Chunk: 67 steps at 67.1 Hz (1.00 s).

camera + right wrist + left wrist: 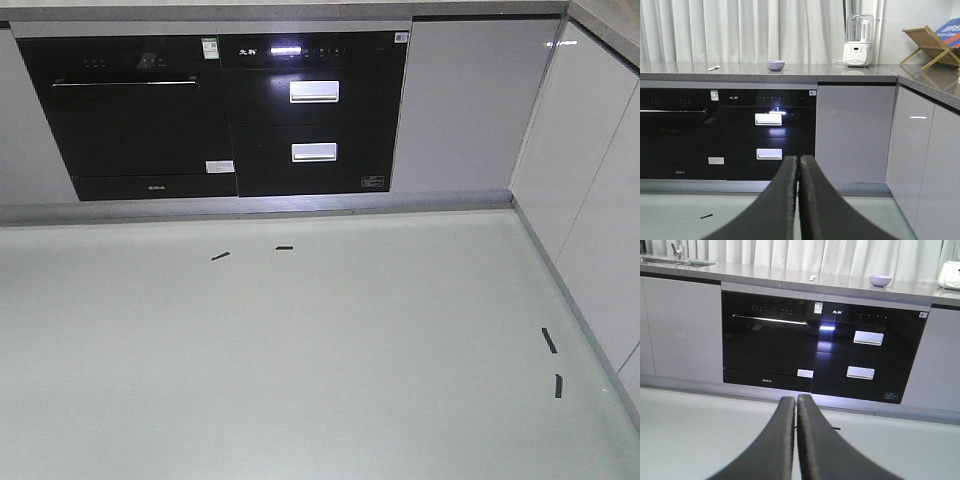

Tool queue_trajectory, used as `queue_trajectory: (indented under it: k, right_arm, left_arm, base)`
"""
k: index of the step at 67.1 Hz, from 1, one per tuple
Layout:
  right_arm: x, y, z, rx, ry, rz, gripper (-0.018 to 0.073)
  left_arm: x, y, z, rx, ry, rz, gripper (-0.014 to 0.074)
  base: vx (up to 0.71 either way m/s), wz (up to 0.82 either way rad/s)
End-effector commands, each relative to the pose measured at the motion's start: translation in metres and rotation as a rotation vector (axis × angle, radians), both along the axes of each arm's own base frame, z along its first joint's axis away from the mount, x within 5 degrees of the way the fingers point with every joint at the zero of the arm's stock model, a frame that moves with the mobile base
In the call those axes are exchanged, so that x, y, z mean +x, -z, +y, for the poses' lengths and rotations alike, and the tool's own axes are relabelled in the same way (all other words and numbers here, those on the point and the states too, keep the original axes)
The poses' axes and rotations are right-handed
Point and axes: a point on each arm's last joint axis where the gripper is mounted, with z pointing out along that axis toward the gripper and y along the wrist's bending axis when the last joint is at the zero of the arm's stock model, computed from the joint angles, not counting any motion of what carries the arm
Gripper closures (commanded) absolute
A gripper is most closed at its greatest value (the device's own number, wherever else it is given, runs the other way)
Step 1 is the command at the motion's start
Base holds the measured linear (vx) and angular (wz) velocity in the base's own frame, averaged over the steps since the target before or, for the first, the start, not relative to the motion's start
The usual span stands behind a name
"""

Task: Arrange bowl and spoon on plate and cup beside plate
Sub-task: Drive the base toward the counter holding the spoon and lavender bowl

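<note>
Grey countertop well ahead carries the lavender bowl and pale spoon; plate and cup are out of view. The left gripper and right gripper are each pressed together, empty. Reaching in with 2 closed grippers could shove the bowl away.

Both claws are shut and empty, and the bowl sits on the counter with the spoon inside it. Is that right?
No. The spoon is not inside the bowl; it lies on the counter apart from it, to its left in the right wrist view. The rest holds: the left claw and right claw are shut and empty.
</note>
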Motion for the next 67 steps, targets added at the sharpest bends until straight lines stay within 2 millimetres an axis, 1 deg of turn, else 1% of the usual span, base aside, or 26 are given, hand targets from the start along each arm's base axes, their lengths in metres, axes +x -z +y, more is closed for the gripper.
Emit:
queue_trajectory:
  k: [1, 30, 67]
  right_arm:
    - [-0.0010, -0.0048, -0.0002, -0.007, 0.005, -0.076, 0.0561]
    - [-0.0010, -0.0048, -0.0002, -0.007, 0.005, -0.076, 0.0561]
    - [-0.0010, -0.0048, -0.0002, -0.007, 0.005, -0.076, 0.0561]
  left_arm:
    - [0.0023, 0.0029, -0.0009, -0.009, 0.013, -0.034, 0.0602]
    - [0.0023, 0.0029, -0.0009, -0.009, 0.013, -0.034, 0.0602]
    - [0.0023, 0.0029, -0.0009, -0.009, 0.013, -0.034, 0.0602]
  base:
    - [0.01, 0.00]
    - [0.05, 0.00]
    - [0.11, -0.01]
